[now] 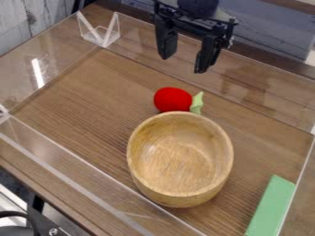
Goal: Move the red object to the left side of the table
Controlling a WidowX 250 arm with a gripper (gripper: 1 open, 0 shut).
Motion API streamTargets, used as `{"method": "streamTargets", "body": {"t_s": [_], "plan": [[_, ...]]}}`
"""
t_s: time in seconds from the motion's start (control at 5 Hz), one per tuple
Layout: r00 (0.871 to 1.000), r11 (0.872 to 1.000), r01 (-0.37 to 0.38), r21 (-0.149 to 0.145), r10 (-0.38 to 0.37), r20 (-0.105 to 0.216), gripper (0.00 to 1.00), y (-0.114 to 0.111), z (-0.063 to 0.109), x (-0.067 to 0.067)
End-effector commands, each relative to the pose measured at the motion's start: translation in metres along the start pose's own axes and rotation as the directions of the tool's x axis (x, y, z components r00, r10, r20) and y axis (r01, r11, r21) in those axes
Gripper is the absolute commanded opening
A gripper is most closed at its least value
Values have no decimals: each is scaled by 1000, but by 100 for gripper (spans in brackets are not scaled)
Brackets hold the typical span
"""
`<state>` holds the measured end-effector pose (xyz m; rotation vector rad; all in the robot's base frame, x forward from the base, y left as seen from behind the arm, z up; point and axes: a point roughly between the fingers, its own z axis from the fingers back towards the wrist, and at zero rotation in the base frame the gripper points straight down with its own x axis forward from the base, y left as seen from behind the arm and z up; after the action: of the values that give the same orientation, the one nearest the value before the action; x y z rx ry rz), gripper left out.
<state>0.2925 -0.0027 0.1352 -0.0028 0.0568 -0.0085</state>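
The red object (pixel 172 100), a small strawberry-shaped toy with a light green leafy tip pointing right, lies on the brown wood-grain table (pixel 87 101) just behind the wooden bowl. My gripper (pixel 183 53) hangs above and behind it, pointing down, with its black fingers (pixel 204 57) spread apart and nothing between them. It is clear of the toy, not touching it.
A round light wooden bowl (pixel 181 159) sits in front of the red toy. A flat green block (pixel 272 208) lies at the front right corner. Low clear acrylic walls (pixel 74 157) border the tabletop, with a clear bracket (pixel 99 30) at the back left.
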Motion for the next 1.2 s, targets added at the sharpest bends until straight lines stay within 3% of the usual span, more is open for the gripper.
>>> {"method": "streamTargets", "body": {"t_s": [0.0, 0.4, 0.6, 0.8, 1.0], "plan": [[1000, 1000, 27, -2, -27, -10, 100, 5, -16, 2], [1000, 1000, 8, -5, -8, -11, 100, 10, -77, 25], [1000, 1000, 0, -4, 0, -11, 0, 12, -86, 23], [1000, 1000, -1, -11, 2, 16, 0, 14, -82, 20], [997, 999, 44, -18, -43, 70, 0, 17, -60, 22]]}}
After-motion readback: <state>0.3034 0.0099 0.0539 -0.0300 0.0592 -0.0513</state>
